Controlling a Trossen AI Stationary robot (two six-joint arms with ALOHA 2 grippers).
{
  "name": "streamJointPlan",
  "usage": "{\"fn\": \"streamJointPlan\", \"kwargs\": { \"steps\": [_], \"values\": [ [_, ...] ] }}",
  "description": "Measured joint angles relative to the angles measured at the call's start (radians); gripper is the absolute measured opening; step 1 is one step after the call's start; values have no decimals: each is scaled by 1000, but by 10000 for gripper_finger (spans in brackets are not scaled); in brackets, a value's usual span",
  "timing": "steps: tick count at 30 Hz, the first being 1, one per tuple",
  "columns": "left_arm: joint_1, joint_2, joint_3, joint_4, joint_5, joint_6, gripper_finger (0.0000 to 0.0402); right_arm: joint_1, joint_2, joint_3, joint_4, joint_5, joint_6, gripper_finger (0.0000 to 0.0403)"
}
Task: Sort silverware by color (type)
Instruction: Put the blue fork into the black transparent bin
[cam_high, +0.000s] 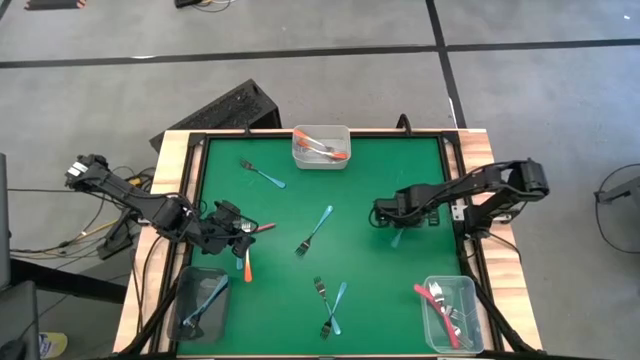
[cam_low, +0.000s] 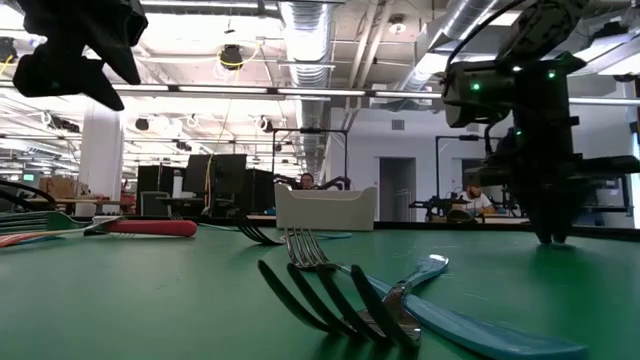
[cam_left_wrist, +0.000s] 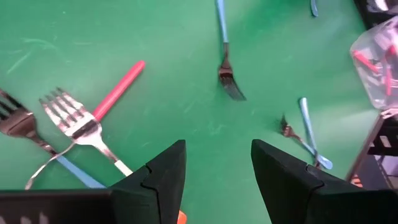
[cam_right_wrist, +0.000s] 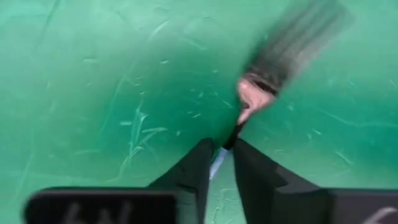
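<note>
The silverware is small forks with blue, orange or red handles scattered on the green mat (cam_high: 360, 180). My right gripper (cam_high: 384, 213) (cam_right_wrist: 222, 155) stands fingers-down at the mat's right side (cam_low: 550, 236), closing on a blue-handled fork (cam_high: 397, 238). My left gripper (cam_high: 238, 228) (cam_left_wrist: 217, 168) hangs open above the mat (cam_low: 70, 50), over a crossed cluster: a red-handled fork (cam_left_wrist: 121, 87) (cam_high: 263, 228), an orange-handled fork (cam_high: 248, 265) and a blue-handled one (cam_left_wrist: 78, 175). More blue forks lie flat mid-mat (cam_high: 315, 230) (cam_high: 262, 173) (cam_high: 335, 305). My right gripper is closing its two fingers around the blue-handled fork at the thin neck (cam_right_wrist: 234, 135), where the metal meets the blue handle (cam_right_wrist: 216, 164). The fingers come from above, pointing down. The tines (cam_right_wrist: 298, 43) stick out beyond the fingertips; whether the fork is off the mat I cannot tell.
Three bins stand on the mat: one at the far edge (cam_high: 320, 157) with orange forks, one at the near left corner (cam_high: 186, 318) with blue forks, one at the near right corner (cam_high: 468, 292) with red forks. A raised black frame (cam_high: 172, 160) borders the mat.
</note>
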Motion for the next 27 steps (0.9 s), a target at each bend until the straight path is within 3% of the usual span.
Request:
{"fn": "streamJointPlan", "kwargs": {
  "steps": [5, 12, 18, 23, 27],
  "values": [
    [1, 0, 0, 36, -37, 7, 169, -9, -40, 38, 40, 12, -159, 15],
    [66, 17, -7, 216, -154, 195, 169, -2, -119, 105, 495, -7, -529, 16],
    [199, 83, -8, 549, -116, 484, 169, 64, -107, 198, 945, 1, -863, 14],
    [264, 143, -8, 864, -105, 751, 169, 104, -52, 345, 982, -20, -1049, 15],
    [290, 163, -9, 1020, -79, 846, 169, 125, -7, 440, 934, -18, -1118, 15]
  ]
}}
